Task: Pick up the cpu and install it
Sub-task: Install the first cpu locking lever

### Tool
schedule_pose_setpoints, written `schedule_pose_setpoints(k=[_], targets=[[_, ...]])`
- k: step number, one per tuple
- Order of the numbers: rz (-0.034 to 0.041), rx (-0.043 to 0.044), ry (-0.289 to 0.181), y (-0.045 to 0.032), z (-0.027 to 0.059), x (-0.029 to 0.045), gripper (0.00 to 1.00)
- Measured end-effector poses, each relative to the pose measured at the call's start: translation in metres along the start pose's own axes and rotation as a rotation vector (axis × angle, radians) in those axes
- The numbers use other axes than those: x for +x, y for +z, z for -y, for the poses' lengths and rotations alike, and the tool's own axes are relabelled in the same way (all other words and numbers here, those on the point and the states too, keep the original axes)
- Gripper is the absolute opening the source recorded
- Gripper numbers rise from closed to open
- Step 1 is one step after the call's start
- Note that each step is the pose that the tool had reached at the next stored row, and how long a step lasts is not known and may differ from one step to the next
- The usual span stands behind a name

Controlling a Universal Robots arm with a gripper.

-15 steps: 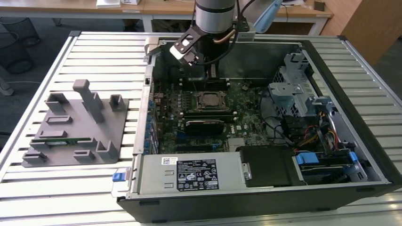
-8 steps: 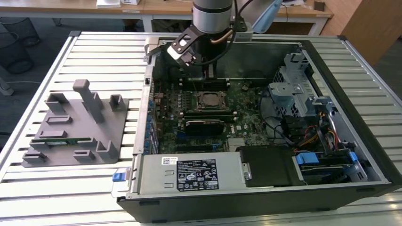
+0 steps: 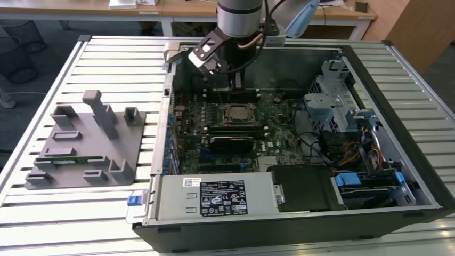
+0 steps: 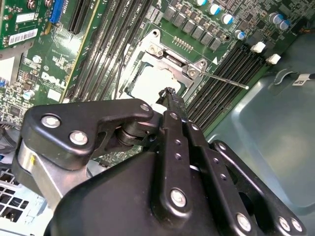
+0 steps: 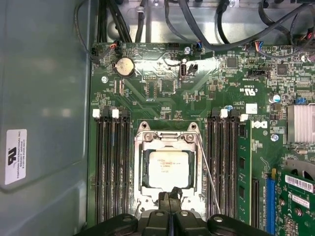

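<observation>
One cpu [image 5: 169, 169], silver top up, sits flat inside the socket frame [image 5: 139, 162] on the motherboard [image 5: 162, 93]; in the second wrist view the same cpu [image 4: 150, 83] shows pale within the frame. The thin wire latch lever [image 5: 210, 177] stands loose beside the socket, not hooked down, so the socket looks unlocked. Gripper [image 5: 169, 195] hangs just above the near edge of the cpu, fingertips pressed together with nothing between them, clenched empty; in the second wrist view the gripper [image 4: 170, 93] tip is right at the chip's edge, contact or small gap cannot be told. In the exterior view the gripper [image 3: 221, 80] is inside the open computer case [image 3: 419, 176], above the board. Memory slots [image 5: 110, 167] flank the socket on both sides. Grey tray [image 3: 85, 144] with a green memory stick [image 3: 70, 159] lies on the slatted table [image 3: 42, 213], well apart on the exterior view's left.

Step, by judgement: placement looks done, chip seated, gripper parted from it. Remaining work would call for securing the chip without nudging it out of square
</observation>
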State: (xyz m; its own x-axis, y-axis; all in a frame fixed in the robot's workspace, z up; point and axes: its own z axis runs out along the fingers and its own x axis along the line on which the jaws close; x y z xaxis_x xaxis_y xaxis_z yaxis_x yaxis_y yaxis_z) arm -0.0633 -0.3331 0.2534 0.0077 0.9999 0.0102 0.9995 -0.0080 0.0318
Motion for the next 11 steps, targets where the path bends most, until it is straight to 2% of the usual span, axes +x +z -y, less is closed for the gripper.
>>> schedule_pose_setpoints(k=[7,11], targets=[[-0.0005,-0.0001,0.0,-0.0076,-0.0002,0.0001,0.11],[-0.0023,-0.0001,0.0,-0.0084,0.0,-0.0001,0.11]])
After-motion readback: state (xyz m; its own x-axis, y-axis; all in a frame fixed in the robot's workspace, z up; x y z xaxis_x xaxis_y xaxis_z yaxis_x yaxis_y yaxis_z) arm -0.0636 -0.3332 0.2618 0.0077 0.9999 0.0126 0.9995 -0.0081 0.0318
